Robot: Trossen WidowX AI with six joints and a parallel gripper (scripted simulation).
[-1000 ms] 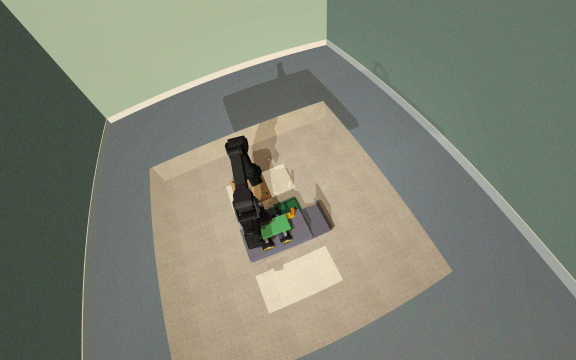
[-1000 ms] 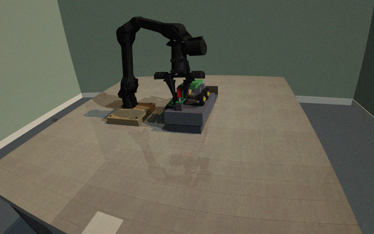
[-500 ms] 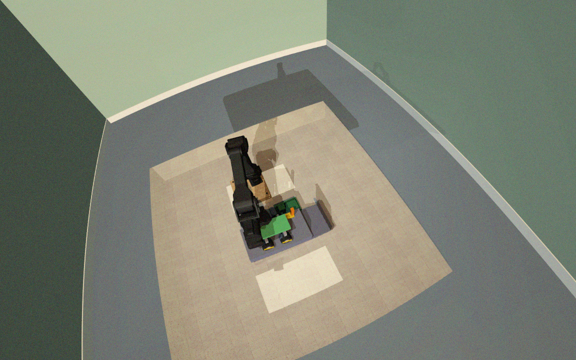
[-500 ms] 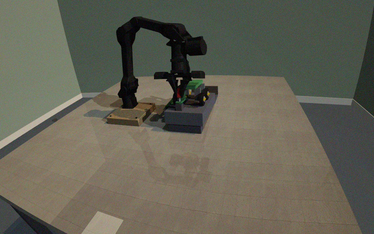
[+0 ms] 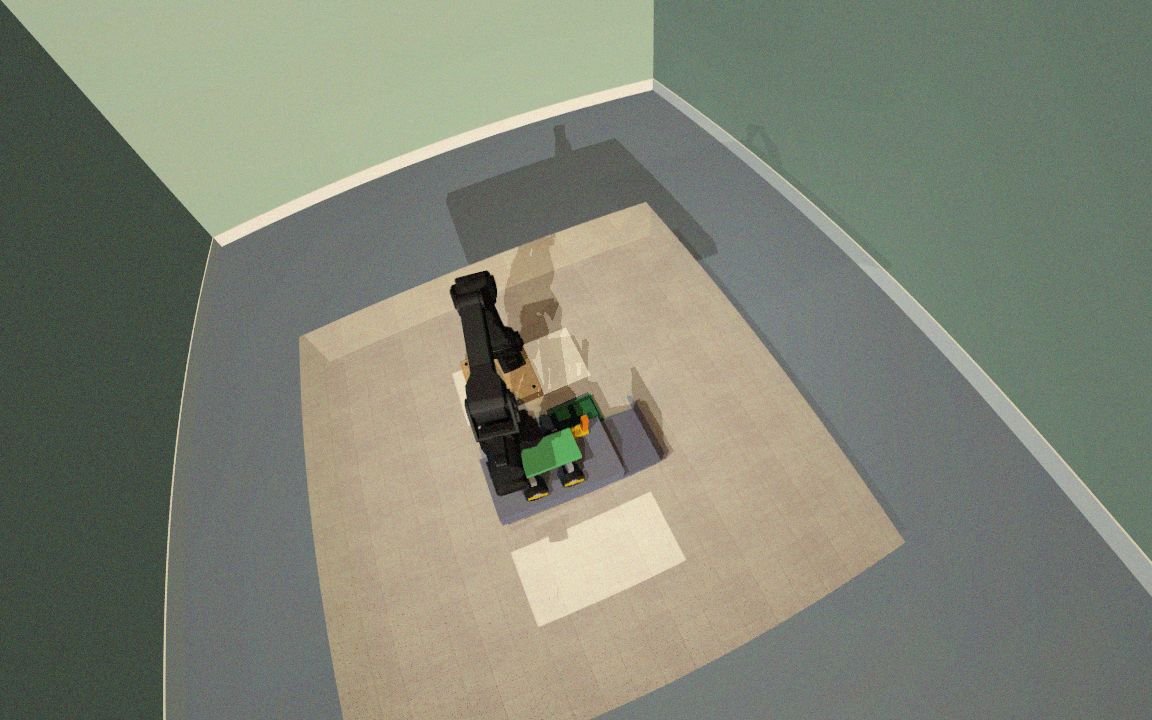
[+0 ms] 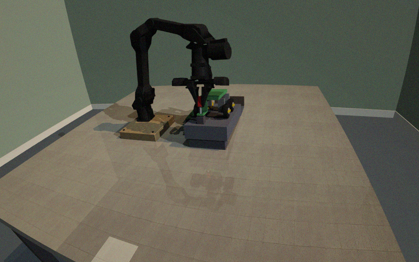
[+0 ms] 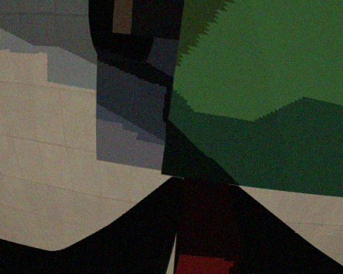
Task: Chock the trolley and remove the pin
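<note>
My gripper (image 6: 200, 103) (image 7: 202, 193) is shut on the red head of the stop pin (image 6: 199, 101) (image 7: 205, 265). The pin stands upright, its pale shaft reaching down to the small block at the ramp's uphill end. The green-topped trolley (image 5: 551, 453) (image 6: 216, 94) (image 7: 274, 57) stands on the grey ramp (image 5: 609, 467) (image 6: 206, 131), just downhill of the pin. The yellow chock (image 5: 579, 431) with its orange handle stands at the trolley's downhill corner on the tray side; the wheel there is hidden, so contact cannot be told. The green tray (image 5: 595, 405) lies beside the ramp, partly behind the arm.
A brownish stop wall (image 5: 649, 429) (image 6: 237, 100) crosses the ramp's downhill end. The arm's wooden base board (image 5: 524, 382) (image 6: 138, 134) is near the ramp, on the tray side. The trolley's deck is close beside my fingers.
</note>
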